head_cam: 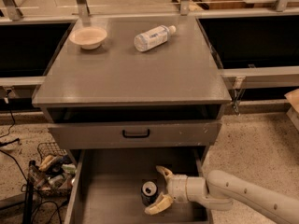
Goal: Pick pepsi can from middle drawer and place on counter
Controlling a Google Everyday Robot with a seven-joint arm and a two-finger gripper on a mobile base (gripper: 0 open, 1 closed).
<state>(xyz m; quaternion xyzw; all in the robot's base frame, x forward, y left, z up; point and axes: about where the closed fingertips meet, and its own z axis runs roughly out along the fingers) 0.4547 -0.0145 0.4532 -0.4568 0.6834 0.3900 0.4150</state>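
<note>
The pepsi can stands upright on the floor of the open middle drawer, its silver top facing up. My gripper reaches in from the lower right on a white arm. It is open, with one finger behind the can and one in front of it on the can's right side. The fingers sit close beside the can and are not closed on it. The counter is the flat grey top of the cabinet above.
A pale bowl and a clear plastic bottle lying on its side rest at the back of the counter. A closed grey drawer front with a black handle overhangs the open drawer. A wire basket of clutter stands on the floor at left.
</note>
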